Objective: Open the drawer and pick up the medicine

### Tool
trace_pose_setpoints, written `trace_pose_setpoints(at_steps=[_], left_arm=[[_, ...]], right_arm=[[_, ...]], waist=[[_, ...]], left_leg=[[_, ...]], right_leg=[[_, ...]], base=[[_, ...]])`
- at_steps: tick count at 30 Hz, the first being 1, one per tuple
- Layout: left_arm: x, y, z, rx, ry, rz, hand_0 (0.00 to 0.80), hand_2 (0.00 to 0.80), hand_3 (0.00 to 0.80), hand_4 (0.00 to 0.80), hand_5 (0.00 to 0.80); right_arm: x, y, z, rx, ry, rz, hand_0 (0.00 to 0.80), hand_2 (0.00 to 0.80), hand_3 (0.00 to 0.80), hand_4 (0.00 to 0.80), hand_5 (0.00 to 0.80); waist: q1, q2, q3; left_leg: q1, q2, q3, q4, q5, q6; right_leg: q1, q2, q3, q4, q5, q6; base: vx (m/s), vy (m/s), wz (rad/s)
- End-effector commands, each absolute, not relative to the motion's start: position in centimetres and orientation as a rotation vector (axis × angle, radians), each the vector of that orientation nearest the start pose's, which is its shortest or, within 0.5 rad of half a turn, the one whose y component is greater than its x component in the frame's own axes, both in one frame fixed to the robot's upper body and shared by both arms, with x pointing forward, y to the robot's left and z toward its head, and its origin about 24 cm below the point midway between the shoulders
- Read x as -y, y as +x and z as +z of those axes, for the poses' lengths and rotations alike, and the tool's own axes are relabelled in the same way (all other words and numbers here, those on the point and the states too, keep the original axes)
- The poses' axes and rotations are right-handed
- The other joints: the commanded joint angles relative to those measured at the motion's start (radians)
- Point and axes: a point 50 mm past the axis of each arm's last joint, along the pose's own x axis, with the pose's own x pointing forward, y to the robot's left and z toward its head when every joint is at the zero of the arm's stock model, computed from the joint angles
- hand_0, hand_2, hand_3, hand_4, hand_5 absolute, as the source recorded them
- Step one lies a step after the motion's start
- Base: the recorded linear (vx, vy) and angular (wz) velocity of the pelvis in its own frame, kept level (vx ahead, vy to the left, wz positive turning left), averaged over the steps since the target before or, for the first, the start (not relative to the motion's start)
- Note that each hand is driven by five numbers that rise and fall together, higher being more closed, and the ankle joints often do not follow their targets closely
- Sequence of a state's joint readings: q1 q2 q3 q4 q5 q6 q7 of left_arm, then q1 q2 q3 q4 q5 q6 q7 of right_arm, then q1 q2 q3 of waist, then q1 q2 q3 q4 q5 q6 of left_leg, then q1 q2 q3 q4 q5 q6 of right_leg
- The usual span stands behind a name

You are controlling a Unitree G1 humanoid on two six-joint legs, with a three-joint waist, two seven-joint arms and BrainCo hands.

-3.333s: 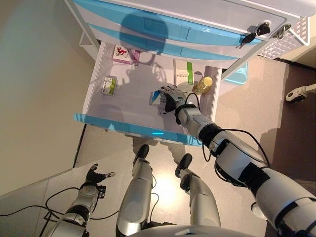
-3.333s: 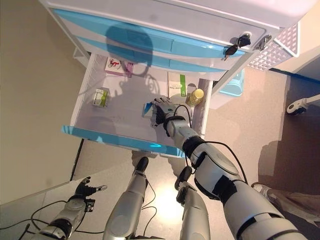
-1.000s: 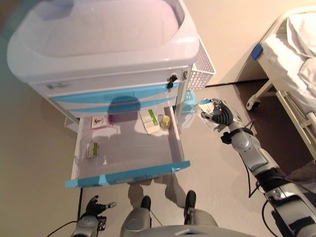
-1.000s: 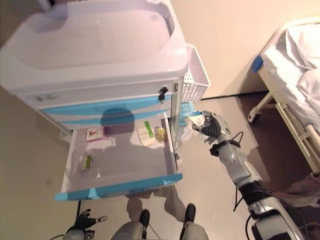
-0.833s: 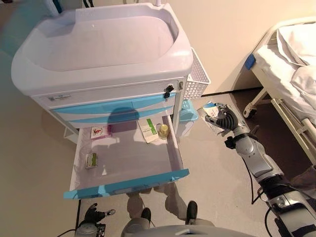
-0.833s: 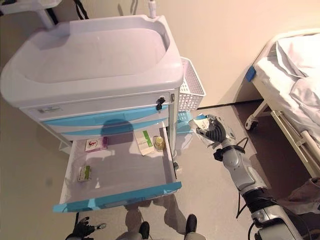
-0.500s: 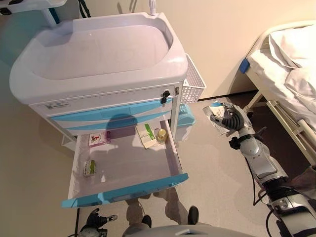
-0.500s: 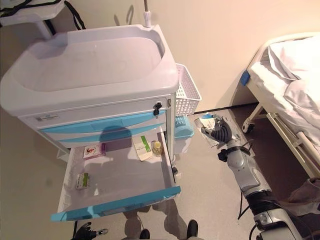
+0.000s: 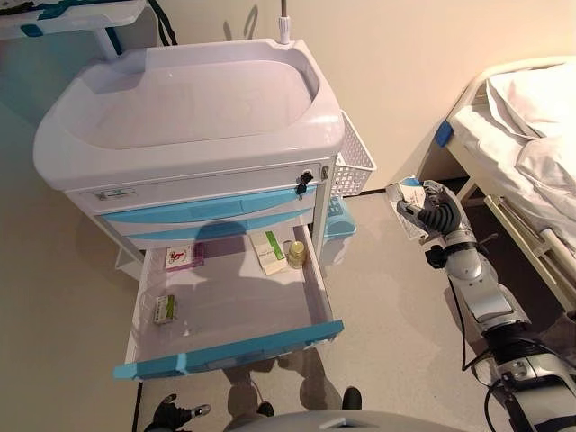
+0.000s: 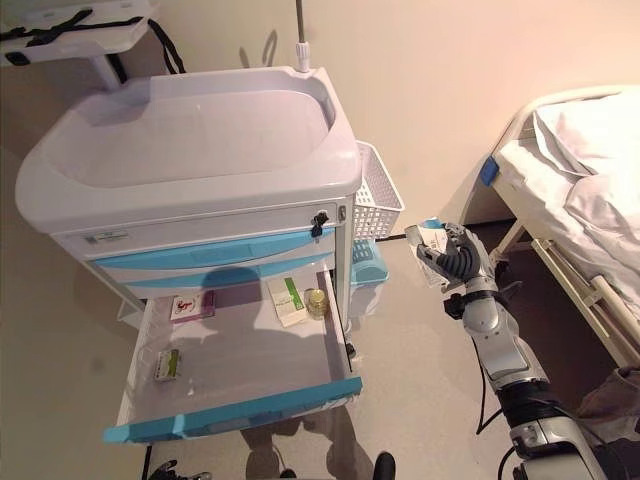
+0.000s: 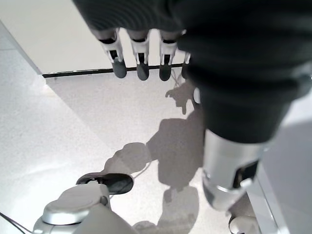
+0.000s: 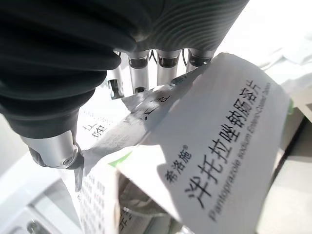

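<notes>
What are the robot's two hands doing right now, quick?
Left hand: open, empty, hanging low over the floor.
Right hand: shut on the medicine box.

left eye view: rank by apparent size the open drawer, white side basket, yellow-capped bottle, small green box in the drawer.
1. Open drawer, by far the largest.
2. White side basket.
3. Small green box and yellow-capped bottle look about alike; too close to rank.

Cart (image 9: 180, 108): smooth glossy plastic, white with blue drawer (image 9: 229, 346) fronts. Side basket (image 9: 353, 166): white plastic lattice. Medicine box (image 12: 214, 161): matt printed cardboard, crumpled flap. Floor (image 9: 396, 324): smooth, speckled, slight sheen. Bed sheet (image 9: 540, 99): white cloth.
</notes>
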State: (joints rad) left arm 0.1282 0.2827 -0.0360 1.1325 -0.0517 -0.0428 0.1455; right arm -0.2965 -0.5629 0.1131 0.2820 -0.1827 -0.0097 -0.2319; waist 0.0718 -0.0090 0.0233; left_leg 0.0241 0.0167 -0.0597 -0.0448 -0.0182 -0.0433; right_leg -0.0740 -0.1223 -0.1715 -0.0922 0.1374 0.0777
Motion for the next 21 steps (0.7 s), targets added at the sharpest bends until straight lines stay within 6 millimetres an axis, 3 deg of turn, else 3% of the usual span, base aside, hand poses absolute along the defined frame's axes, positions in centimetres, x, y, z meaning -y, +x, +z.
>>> trace_pose_setpoints(at_steps=[1,4,14,21], left_arm=[[-28.5,6.0,-14.9,-1.224,0.399,0.298,0.0,0.0,0.0,0.0,0.0],[-28.6,6.0,-14.9,-1.225,0.41,0.292,0.0,0.0,0.0,0.0,0.0],[-28.6,5.6,-14.9,-1.236,0.442,0.272,0.0,0.0,0.0,0.0,0.0],[-28.5,5.8,-14.9,-1.228,0.46,0.253,0.0,0.0,0.0,0.0,0.0]], right_arm=[[24.9,32.3,13.3,0.244,-0.71,-0.276,0.8,0.8,0.8,0.8,0.8],[24.6,32.9,14.3,0.276,-0.71,-0.28,0.8,0.8,0.8,0.8,0.8],[21.7,36.9,20.8,0.432,-0.756,-0.267,0.8,0.8,0.8,0.8,0.8],[20.1,38.5,24.5,0.499,-0.818,-0.264,0.8,0.8,0.8,0.8,0.8]], waist=[[0.031,-0.037,-0.019],[0.037,-0.04,-0.017],[0.074,-0.062,-0.014],[0.086,-0.075,-0.009]], left_leg=[[-0.088,-0.044,-0.039,-0.035,0.07,0.018],[-0.087,-0.044,-0.041,-0.034,0.069,0.019],[-0.086,-0.048,-0.049,-0.026,0.064,0.023],[-0.093,-0.048,-0.055,-0.024,0.068,0.023]], right_leg=[[0.053,-0.002,-0.025,0.013,-0.052,0.074],[0.054,-0.002,-0.026,0.013,-0.052,0.074],[0.059,0.0,-0.026,0.016,-0.053,0.071],[0.055,0.002,-0.028,0.017,-0.05,0.07]], base=[[0.0,0.0,0.0],[0.0,0.0,0.0],[0.0,0.0,0.0],[0.0,-0.001,0.03]])
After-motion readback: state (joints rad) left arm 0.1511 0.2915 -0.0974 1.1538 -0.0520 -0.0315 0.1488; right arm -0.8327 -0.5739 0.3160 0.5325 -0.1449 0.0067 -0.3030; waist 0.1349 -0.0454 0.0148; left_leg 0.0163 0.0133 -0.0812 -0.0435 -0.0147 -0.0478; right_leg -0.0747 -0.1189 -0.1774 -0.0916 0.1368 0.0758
